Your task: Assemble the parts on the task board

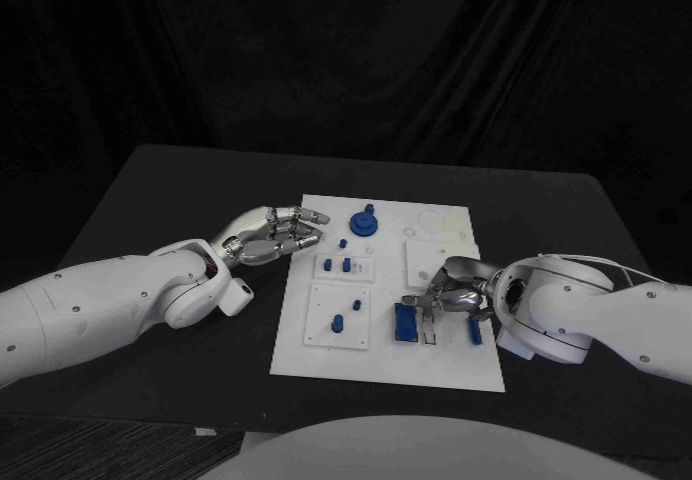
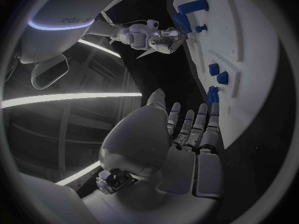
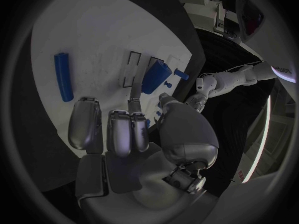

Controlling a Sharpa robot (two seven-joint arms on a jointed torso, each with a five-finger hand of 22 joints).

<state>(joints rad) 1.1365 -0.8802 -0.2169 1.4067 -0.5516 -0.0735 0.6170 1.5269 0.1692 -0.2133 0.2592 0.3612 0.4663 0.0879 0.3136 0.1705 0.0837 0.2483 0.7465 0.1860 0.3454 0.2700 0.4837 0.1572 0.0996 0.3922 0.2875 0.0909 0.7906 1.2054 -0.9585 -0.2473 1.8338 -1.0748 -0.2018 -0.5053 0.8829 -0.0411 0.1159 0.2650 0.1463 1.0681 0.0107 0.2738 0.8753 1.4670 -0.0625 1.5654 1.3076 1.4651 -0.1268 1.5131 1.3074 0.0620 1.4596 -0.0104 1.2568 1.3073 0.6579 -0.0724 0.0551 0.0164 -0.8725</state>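
Observation:
The white task board [image 1: 433,372] lies in the middle of the table. A round blue knob [image 1: 364,222] stands near its far edge, and small blue pegs [image 1: 339,266] stand in a raised white plate nearer the board's left side. A blue block [image 1: 407,322] and a blue bar [image 1: 473,330] lie on the near right part. My right hand [image 1: 450,288] hovers just beyond them, fingers curled down to the board, with nothing seen in them; the block [image 3: 156,74] and bar [image 3: 62,77] lie ahead of its fingers [image 3: 118,132]. My left hand [image 1: 270,235] hangs at the board's left edge, fingers apart, holding nothing.
A second raised plate [image 1: 320,335] with two small blue pegs sits at the board's near left. A bare white square plate [image 1: 433,250] lies right of centre. Black table [image 1: 173,190] surrounds the board, with a dark curtain behind.

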